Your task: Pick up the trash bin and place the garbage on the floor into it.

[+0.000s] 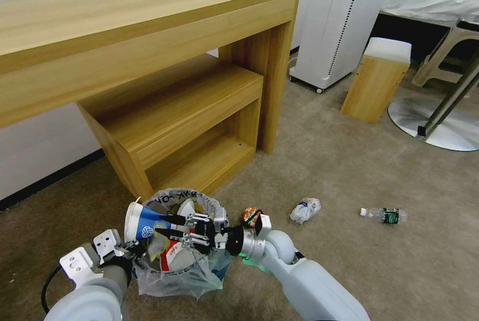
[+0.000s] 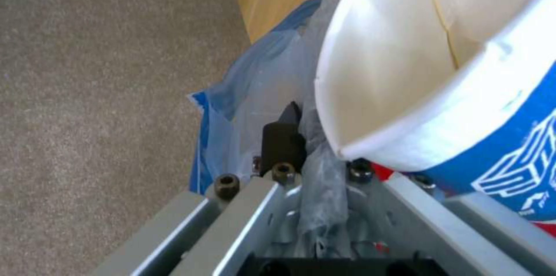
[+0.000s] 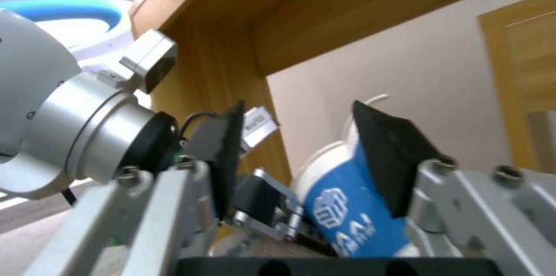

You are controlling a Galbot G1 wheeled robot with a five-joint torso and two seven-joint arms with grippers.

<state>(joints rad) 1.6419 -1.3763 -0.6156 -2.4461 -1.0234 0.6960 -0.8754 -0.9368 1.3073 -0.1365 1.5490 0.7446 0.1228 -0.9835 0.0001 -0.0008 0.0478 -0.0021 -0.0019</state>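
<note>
Cup [image 1: 142, 222] drop in hand: right claw [image 1: 167, 226], spread apart, must withdraw; left claw [image 1: 133, 250] clamps the bin [image 1: 175, 271] rim; bottle [image 1: 385, 215] remains.

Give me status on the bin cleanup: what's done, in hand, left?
Done: the trash bin is held at its rim by the left gripper and already holds wrappers. In hand: the blue-white paper cup sits over the bin's opening at the tips of the right gripper, fingers open. Left: crumpled paper and a green-labelled bottle on the floor.
</note>
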